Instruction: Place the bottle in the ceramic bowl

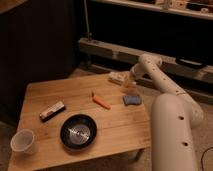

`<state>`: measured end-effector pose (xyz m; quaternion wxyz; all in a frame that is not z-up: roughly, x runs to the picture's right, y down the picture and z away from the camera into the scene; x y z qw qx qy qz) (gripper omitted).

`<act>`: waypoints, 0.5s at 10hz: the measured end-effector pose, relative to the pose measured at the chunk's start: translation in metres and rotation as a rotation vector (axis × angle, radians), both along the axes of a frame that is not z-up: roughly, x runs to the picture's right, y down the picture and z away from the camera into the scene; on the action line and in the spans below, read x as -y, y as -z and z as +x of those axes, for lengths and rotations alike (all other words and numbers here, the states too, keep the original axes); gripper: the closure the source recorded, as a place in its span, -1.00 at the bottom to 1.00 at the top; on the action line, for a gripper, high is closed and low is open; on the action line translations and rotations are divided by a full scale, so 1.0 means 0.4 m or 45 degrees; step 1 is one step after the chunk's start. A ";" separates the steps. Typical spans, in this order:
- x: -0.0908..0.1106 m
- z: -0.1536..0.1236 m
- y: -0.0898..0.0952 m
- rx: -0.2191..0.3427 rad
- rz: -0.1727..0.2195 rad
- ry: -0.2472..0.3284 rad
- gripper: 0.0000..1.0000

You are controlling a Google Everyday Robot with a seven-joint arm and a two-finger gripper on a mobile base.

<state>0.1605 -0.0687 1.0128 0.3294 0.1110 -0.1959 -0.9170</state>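
fingers spread wide, nothing held; gripper (129, 85) at table (116, 121) far edge, just beside bottle (116, 77); ceramic bowl (64, 131) well apart.

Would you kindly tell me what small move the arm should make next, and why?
Probably ease the open tool sideways and down to straddle the bottle. The bottle lies at the far corner of the table, apparently not gripped, with the tool just beside it, beyond the blue pad. The bowl near the front edge is empty.
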 end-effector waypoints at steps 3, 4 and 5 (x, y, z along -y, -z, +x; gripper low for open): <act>-0.035 -0.038 -0.008 0.033 -0.050 0.034 -0.42; -0.041 -0.044 -0.008 0.043 -0.074 0.026 -0.18; -0.045 -0.054 -0.003 0.067 -0.099 0.003 0.03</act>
